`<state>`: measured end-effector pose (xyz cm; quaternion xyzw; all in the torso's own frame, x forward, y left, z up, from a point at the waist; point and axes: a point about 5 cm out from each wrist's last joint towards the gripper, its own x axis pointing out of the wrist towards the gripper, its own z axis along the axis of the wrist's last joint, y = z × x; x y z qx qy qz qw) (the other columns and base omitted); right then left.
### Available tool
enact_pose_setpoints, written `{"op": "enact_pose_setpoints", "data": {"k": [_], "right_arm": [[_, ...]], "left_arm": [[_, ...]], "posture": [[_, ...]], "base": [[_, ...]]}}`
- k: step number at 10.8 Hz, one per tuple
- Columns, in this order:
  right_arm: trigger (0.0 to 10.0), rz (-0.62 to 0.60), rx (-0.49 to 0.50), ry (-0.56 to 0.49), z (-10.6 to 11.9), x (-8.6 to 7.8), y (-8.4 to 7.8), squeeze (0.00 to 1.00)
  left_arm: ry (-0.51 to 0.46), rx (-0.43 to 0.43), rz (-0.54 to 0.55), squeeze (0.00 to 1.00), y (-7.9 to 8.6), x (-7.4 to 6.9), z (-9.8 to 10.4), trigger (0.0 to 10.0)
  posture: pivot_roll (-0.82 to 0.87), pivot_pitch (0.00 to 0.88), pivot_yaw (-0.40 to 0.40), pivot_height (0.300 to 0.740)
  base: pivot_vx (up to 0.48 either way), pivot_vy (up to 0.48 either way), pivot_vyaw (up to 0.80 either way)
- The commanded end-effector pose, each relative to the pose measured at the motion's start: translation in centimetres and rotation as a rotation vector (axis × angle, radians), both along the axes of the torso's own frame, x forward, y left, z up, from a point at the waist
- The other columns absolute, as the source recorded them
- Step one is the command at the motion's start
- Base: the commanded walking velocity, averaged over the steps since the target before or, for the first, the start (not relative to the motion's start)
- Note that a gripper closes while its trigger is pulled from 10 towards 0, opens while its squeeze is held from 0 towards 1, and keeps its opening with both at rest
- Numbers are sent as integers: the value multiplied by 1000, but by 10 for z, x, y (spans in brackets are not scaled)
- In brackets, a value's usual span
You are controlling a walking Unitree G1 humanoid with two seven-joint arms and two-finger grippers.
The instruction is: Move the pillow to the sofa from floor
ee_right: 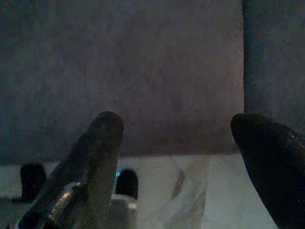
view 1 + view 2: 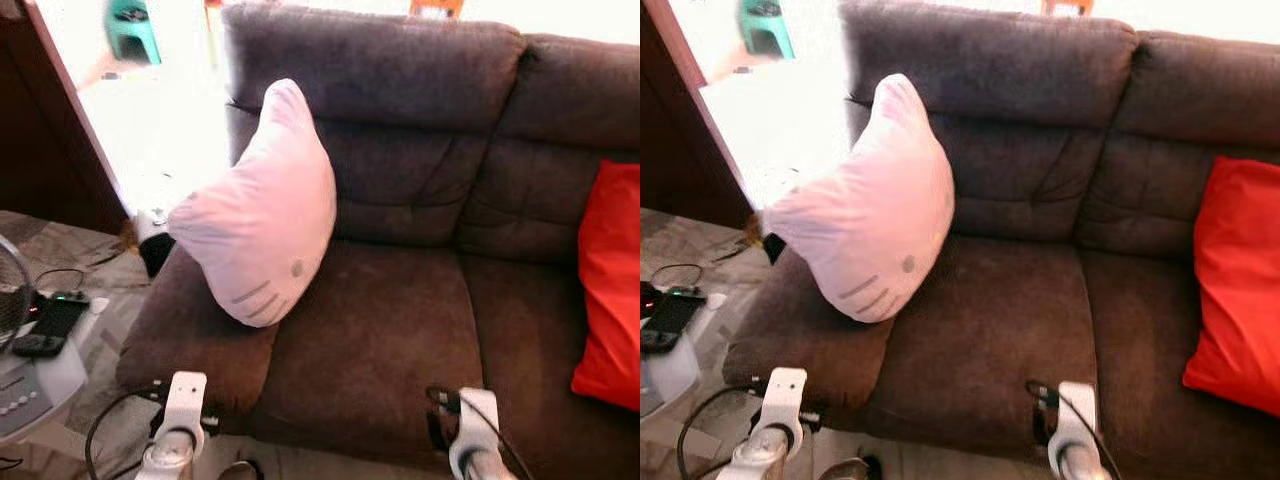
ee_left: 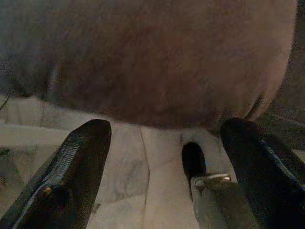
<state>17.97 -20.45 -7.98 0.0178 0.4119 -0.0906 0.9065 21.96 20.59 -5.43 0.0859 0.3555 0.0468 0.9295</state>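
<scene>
Pillow point(image 2: 262, 218) on brown sofa point(image 2: 400, 330)

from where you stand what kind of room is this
Most likely a living room in a home. A dark brown sofa is straight ahead, with a pale pink pillow propped on its left seat and a red cushion at its right. A black device lies on a white plastic appliance beside it.

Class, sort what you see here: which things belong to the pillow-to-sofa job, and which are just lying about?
Belong to the job:
pink pillow, leaning on the sofa
brown sofa
left gripper, open
right gripper, open

Just lying about:
red cushion
green stool
black device
</scene>
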Motion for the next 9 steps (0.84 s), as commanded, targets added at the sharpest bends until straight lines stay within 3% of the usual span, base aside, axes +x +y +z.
{"op": "enact_pose_setpoints", "data": {"k": [1, 2, 3, 4, 5, 7, 9], "right_arm": [[10000, -6, -5, 43, -5, -12, -7, 0], [10000, -9, 31, 86, -11, -24, -8, 0], [10000, -17, 6, 102, -11, -28, -13, 0], [10000, -145, 24, 79, -9, -30, -29, 0], [10000, -128, 0, 98, -9, -35, -37, 0], [10000, -147, 9, 98, -10, -28, -23, 0], [10000, -156, 25, 81, -9, -25, -22, 0]], "left_arm": [[22, -2, 5, 0, 1, -5, -4, 10000], [54, 9, -16, 0, 2, -11, -9, 10000], [69, 10, -12, 0, 3, -15, -11, 10000], [68, 10, -5, 0, 4, -16, -12, 10000], [70, 13, -6, 0, 5, -16, -12, 10000], [80, 13, 3, 0, 6, -18, -13, 10000], [81, 10, 7, 0, 6, -17, -13, 10000]], "posture": [[87, 43, -49, 740], [83, 37, -52, 740], [88, 36, -53, 740], [91, 41, -53, 740], [84, 52, -55, 740], [86, 57, -56, 740], [88, 66, -53, 740]], "base": [[0, 0, 0], [0, 0, 0], [0, -270, 0], [0, -289, 0], [0, -326, 0], [0, -321, 0], [0, -311, 0]]}}
